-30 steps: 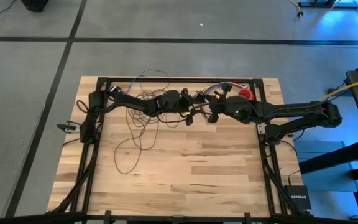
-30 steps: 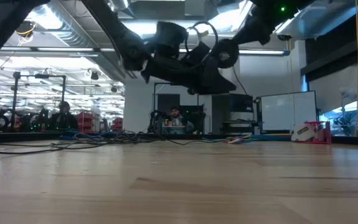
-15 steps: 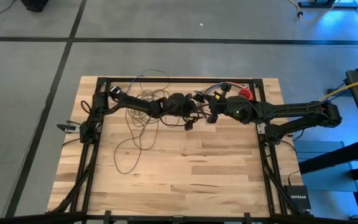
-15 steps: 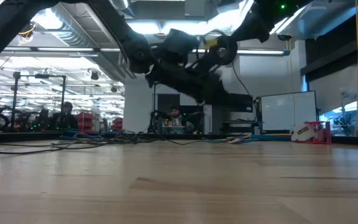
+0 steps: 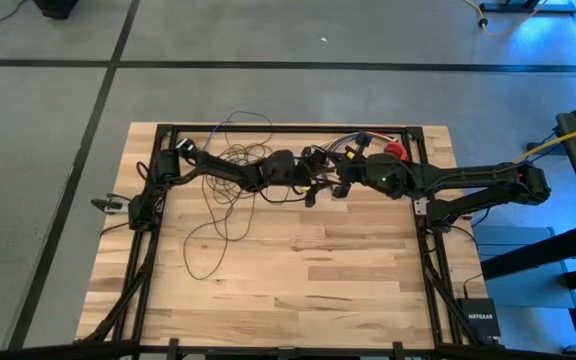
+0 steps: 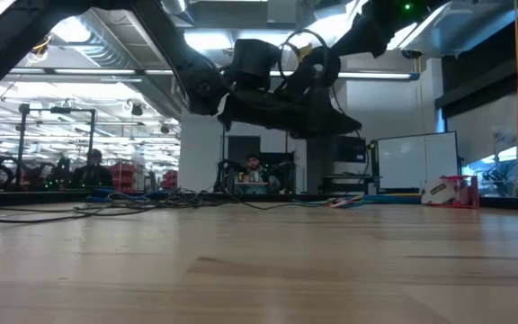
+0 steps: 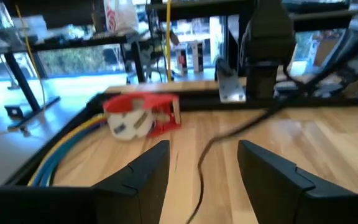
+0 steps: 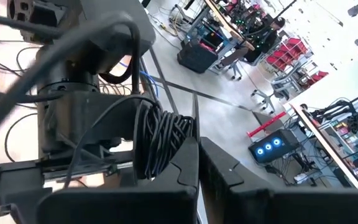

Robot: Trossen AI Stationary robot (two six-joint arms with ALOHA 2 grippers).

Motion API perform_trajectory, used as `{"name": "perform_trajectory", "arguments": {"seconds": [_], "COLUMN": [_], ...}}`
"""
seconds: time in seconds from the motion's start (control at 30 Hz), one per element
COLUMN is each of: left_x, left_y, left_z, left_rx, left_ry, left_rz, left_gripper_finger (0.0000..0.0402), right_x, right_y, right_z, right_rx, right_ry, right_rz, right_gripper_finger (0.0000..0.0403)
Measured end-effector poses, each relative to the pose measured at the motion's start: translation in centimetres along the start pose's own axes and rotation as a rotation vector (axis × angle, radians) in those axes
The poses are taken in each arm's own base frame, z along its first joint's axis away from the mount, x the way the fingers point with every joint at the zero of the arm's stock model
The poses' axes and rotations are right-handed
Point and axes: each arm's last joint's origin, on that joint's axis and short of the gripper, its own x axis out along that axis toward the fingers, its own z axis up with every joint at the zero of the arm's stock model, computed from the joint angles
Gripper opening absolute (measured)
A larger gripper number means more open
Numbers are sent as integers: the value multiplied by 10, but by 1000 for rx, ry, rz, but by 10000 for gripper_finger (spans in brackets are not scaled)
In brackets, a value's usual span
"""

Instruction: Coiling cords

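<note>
Near the tabletop's (image 5: 298,270) far edge, the cords (image 5: 230,190) sprawl in loops; their puck end is hard to make out. The right gripper (image 8: 197,163) pinches 1 coiled bundle. The left gripper (image 7: 201,163) hovers spread, empty, beside it.

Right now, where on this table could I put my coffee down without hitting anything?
The wooden table is bare along its near half and right side, below both arms. It is crowded at the far edge: cords loop left, with the left gripper and right gripper meeting mid-table.
</note>
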Motion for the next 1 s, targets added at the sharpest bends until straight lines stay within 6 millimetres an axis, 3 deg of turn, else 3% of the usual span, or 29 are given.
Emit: {"name": "perform_trajectory", "arguments": {"seconds": [0.2,0.53,0.7,0.8,1.0], "left_x": [1,0,-1,-1,0], "left_y": [-6,-3,5,5,-22], "left_z": [3,0,-6,-3,19], "left_rx": [31,54,90,49,35], "left_ry": [-26,13,88,39,-112], "left_rz": [-9,50,196,123,9], "left_gripper_finger": [160,8,16,18,19], "right_x": [0,0,0,0,1], "right_y": [0,0,0,-2,0], "right_z": [0,0,2,6,7], "right_rx": [1,1,12,37,36], "right_ry": [-7,-11,-38,-81,-96], "right_rz": [7,15,28,21,48], "right_gripper_finger": [5,5,5,5,5]}}
